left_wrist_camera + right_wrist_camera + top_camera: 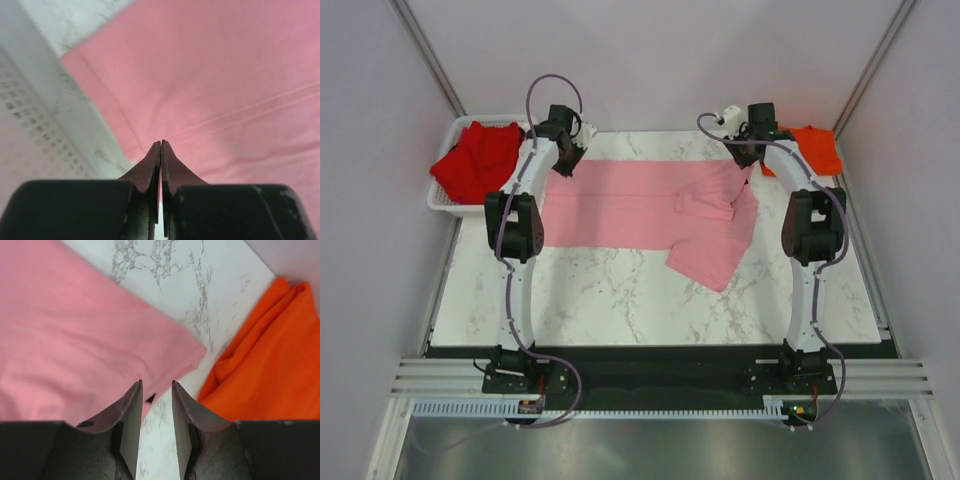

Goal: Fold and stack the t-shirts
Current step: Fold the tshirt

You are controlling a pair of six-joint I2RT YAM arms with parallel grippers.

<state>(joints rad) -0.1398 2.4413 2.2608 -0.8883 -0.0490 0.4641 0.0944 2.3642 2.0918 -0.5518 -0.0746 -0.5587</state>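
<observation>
**Pink shirt lies crosswise, one arm at each far corner**

Nearest me on the table [600, 300], a loose flap of the pink shirt [630, 205] sags toward the near edge on the right side, rumpled and doubled over. Beyond it the shirt's body lies flat, its long axis running left to right across the far half of the table.

My left gripper [160, 143] is at the shirt's far-left corner, jaws pressed together just above the cloth. No fabric is pinched between them.

My right gripper [155, 385] is at the far-right corner with its jaws parted and nothing between them. The pink corner lies just ahead and to its right, with bare marble under the gap.

I judge the fold turns on that corner. It belongs to the right arm, which also sits nearer the rumpled end.

Farther back, the orange shirt [270, 350] is bunched in the far-right corner and the red shirt [477, 160] sits in the basket [442, 203] at the far-left.
</observation>
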